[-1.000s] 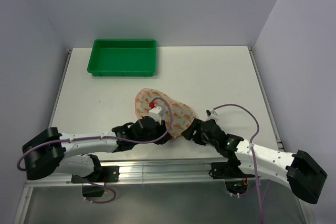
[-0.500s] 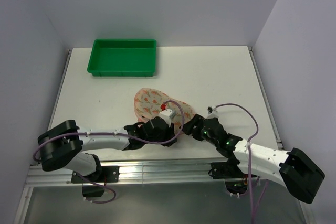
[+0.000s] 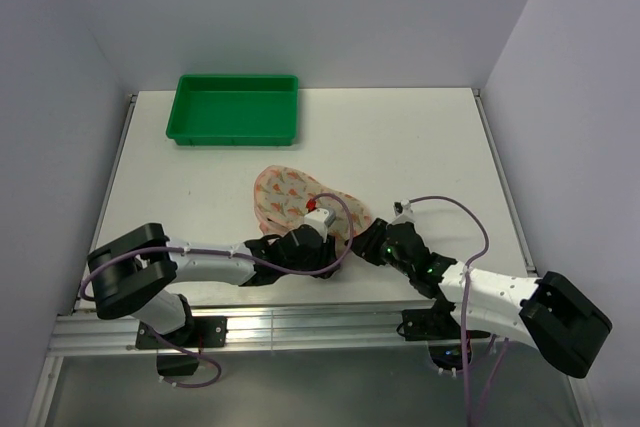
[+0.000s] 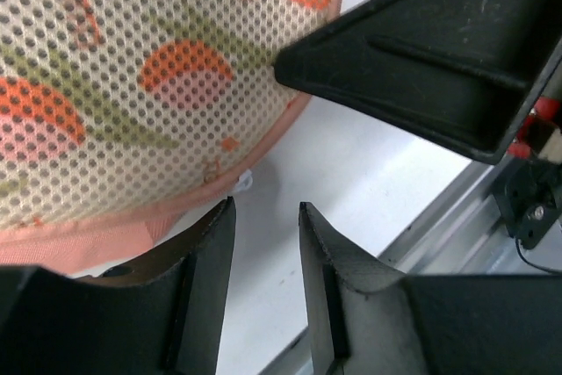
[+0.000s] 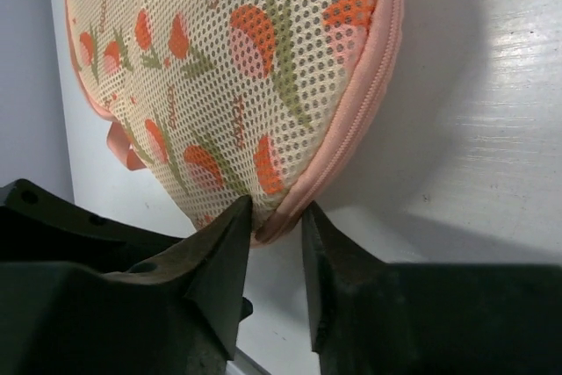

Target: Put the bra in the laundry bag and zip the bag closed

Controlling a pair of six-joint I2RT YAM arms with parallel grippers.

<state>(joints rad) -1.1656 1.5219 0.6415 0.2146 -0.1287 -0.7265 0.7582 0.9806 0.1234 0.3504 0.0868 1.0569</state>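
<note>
The laundry bag (image 3: 295, 197), pale pink mesh with orange-and-green print, lies in the middle of the table. The bra is not in view. My right gripper (image 5: 277, 208) is at the bag's near right end, its jaws closing on the pink zipper edging (image 5: 351, 129). In the top view the right gripper (image 3: 365, 245) touches that end. My left gripper (image 4: 266, 208) has its jaws a little apart with only bare table between them, just beside the bag's near edge (image 4: 132, 230) and a small white tag (image 4: 247, 183). In the top view the left gripper (image 3: 335, 252) sits close to the right one.
A green plastic tray (image 3: 235, 109) stands at the back left of the white table (image 3: 420, 147). The metal rail (image 3: 300, 322) of the table's front edge runs just in front of both grippers. The right gripper's black finger (image 4: 439, 50) fills the upper right of the left wrist view.
My left gripper has slid right along the bag's near edge. My right gripper has moved left onto the bag's right end. The bag has shifted slightly left.
</note>
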